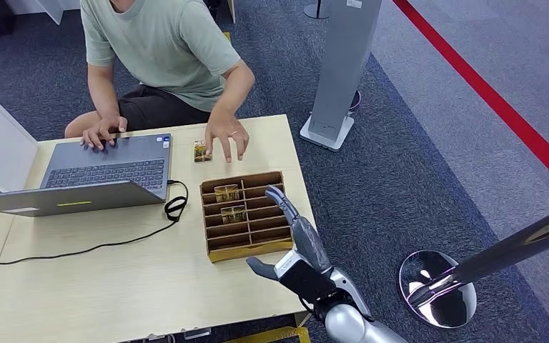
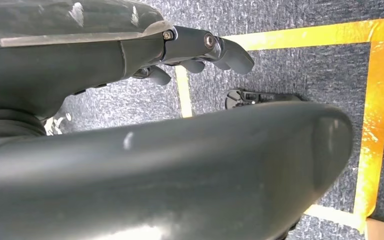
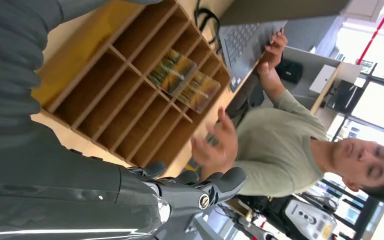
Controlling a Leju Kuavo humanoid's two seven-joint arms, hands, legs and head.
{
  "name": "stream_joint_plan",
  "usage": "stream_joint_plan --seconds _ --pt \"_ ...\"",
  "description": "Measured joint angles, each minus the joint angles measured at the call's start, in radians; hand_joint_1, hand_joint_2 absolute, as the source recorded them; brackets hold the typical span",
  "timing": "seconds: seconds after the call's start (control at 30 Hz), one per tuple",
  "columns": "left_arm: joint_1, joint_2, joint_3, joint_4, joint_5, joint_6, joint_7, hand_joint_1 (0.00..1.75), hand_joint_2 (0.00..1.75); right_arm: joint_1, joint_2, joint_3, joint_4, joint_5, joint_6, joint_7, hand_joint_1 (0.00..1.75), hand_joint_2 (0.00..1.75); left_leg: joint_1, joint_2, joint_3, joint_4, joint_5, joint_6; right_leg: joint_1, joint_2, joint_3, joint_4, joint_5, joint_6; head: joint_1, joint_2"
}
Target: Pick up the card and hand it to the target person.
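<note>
A wooden slotted box [image 1: 247,251] stands on the table, with two cards [image 1: 226,192] [image 1: 233,214] upright in its left slots. A third card [image 1: 201,151] lies flat beyond the box, beside the person's hand [image 1: 226,136]. My right hand [image 1: 297,243] hovers at the box's right front corner, fingers stretched out and holding nothing. In the right wrist view its fingers [image 3: 215,187] lie beside the box [image 3: 105,100], whose cards [image 3: 172,70] face the seated person [image 3: 280,145]. My left hand [image 2: 180,165] hangs over the carpet with nothing in it.
An open laptop [image 1: 107,171] sits on the table's left half under the person's other hand, its black cable [image 1: 175,207] looping near the box. To the right of the table stand a grey pillar [image 1: 343,71] and a stanchion base [image 1: 436,286].
</note>
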Motion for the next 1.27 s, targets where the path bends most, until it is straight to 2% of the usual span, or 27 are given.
stream_joint_plan --seconds 0.27,1.27 --pt "-0.001 -0.001 0.007 0.0 0.001 0.004 -0.002 0.0 0.0 0.07 0.02 -0.006 0.02 -0.043 0.007 -0.038 0.0 1.75 0.0 0.0 0.0 0.0 0.0 0.0 0.0 0.0 0.0 0.0 0.0 0.0 0.0 0.0" --pt "-0.001 -0.002 0.008 0.0 0.001 0.001 -0.004 0.0 0.0 0.074 0.02 -0.008 0.029 -0.046 0.002 -0.011 0.0 1.75 0.0 0.001 0.0 0.0 0.0 0.0 0.0 0.0 0.0 0.0 0.0 0.0 0.0 0.0"
